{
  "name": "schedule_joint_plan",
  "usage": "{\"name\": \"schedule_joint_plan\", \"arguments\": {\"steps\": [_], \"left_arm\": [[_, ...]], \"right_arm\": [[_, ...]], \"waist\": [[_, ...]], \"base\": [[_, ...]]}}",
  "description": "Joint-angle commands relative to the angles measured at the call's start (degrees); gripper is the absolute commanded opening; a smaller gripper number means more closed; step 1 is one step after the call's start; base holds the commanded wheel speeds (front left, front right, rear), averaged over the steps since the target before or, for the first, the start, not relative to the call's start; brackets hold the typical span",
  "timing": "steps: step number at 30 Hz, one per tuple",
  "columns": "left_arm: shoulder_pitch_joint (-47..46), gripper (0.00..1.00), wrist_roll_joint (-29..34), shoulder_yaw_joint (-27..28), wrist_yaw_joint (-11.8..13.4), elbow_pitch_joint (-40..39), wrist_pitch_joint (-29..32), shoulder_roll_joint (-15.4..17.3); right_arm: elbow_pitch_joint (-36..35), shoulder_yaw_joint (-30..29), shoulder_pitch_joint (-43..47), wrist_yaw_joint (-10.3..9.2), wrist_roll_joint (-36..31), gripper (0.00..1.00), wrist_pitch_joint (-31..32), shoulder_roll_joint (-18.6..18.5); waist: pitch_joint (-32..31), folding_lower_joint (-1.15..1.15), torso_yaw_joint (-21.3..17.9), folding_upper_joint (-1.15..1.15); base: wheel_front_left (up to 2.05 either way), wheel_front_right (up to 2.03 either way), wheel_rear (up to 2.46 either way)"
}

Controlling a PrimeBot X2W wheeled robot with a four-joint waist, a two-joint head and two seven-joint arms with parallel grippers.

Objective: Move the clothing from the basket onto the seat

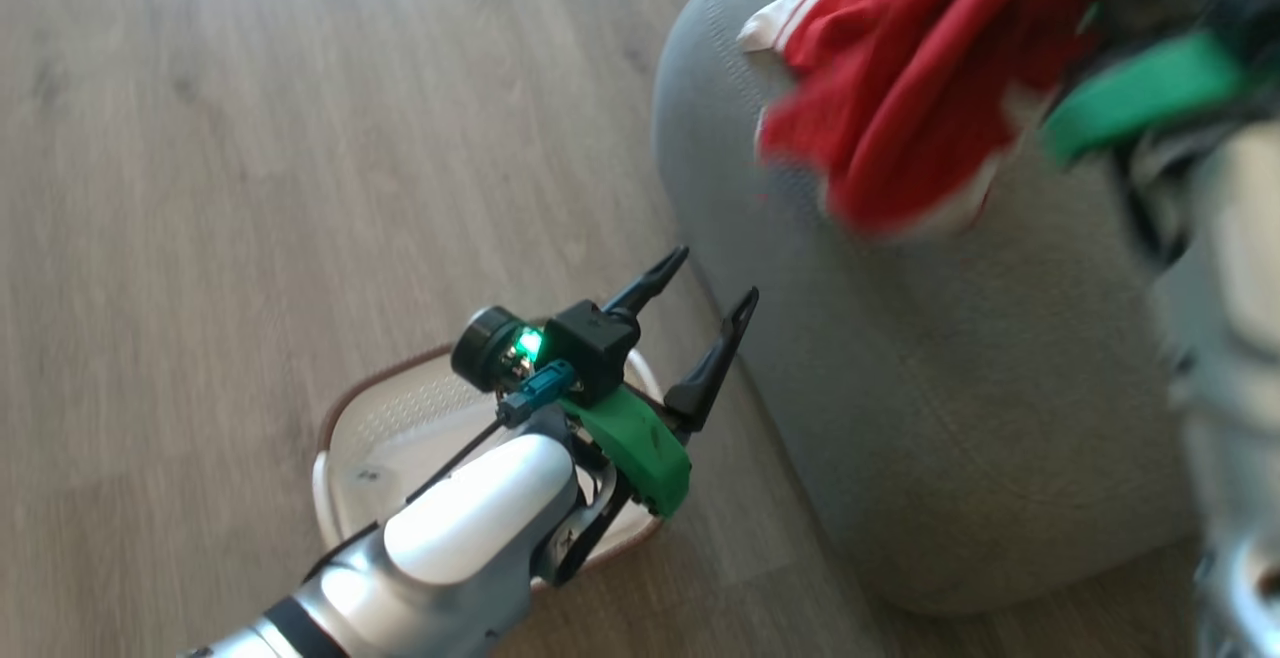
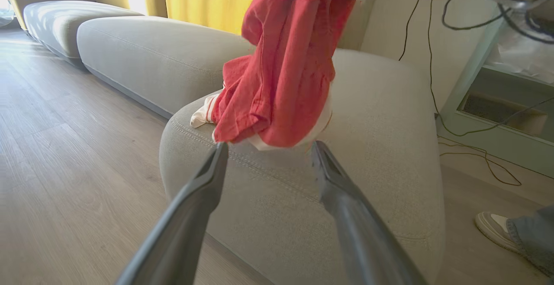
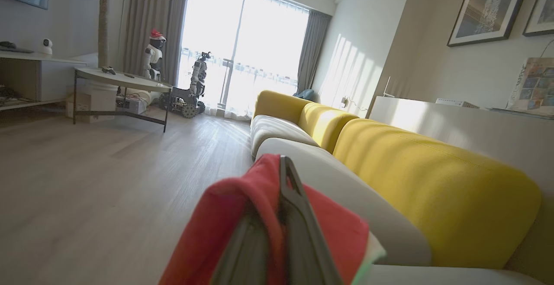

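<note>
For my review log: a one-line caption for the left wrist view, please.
Open left gripper points at bright red fabric clothing hanging over the large grey fabric seat.

Yellow back cushions (image 3: 433, 181), sneaker (image 2: 493, 229)

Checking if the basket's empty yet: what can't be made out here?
- Inside the basket, head view: the left claw and arm cover much of it.
- Right claw, right wrist view: clothing drapes over it, hiding the pinch.
- Top of the clothing, left wrist view: cut off by the upper edge.
</note>
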Motion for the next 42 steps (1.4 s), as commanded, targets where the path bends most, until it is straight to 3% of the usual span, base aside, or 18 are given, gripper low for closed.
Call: {"name": "schedule_joint_plan", "arguments": {"steps": [1, 10, 21, 30, 42], "left_arm": [[-2.96, 1.00, 0.64, 2.10, 0.48, -2.10, -0.61, 1.27], [-4.73, 1.00, 2.28, 1.89, 1.86, -5.28, -0.34, 2.82], [-7.01, 1.00, 4.08, 1.37, 3.10, -8.85, 1.18, 4.84], [-8.75, 1.00, 5.43, 1.39, 4.51, -13.24, 1.94, 6.14], [-8.54, 1.00, 5.48, 1.08, 5.20, -14.49, 2.20, 7.34]], "right_arm": [[-0.43, -0.18, -5.99, -0.02, -0.04, 0.00, 0.02, -1.44], [12.46, -7.02, -27.36, -0.02, -4.25, 0.00, 1.68, -11.76], [23.27, -13.73, -35.44, -0.02, -12.69, 0.00, 1.72, -18.67], [30.47, -22.98, -30.23, -0.02, -20.83, 0.00, -0.58, -16.43], [33.42, -34.17, -20.70, -0.02, -33.00, 0.00, -0.61, -12.31]], "waist": [[2.10, 0.00, 2.21, 0.00], [7.97, 0.00, 10.06, 0.00], [16.58, 0.00, 16.33, 0.00], [22.00, 0.00, 17.39, 0.00], [22.79, 0.00, 16.76, 0.00]], "base": [[0.00, 0.00, 0.00], [0.00, 0.00, 0.00], [0.00, 0.00, 0.00], [0.00, 0.00, 0.00], [0.00, 0.00, 0.00]]}}
